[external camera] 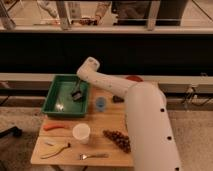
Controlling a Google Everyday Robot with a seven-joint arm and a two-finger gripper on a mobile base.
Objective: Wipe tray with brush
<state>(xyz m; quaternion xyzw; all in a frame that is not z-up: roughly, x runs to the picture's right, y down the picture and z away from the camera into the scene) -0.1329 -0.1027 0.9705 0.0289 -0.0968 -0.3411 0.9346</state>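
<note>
Green tray (51, 98) is set at the back left of the wooden worktop (107, 119). The white arm (112, 86) is reached over the tray's right side, with the end effector (78, 91) lowered inside, near the right wall. The end effector is fully closed on the brush (76, 96), seen as a small dark shape at its tip against the tray bottom. A blue cup (101, 103) is placed just right of the tray. An orange item (54, 127) and a white cup (81, 133) are seen in front of the tray. Grapes (117, 139), a fork (94, 156) and a yellow black-tipped object (55, 150) are laid near the front edge.
</note>
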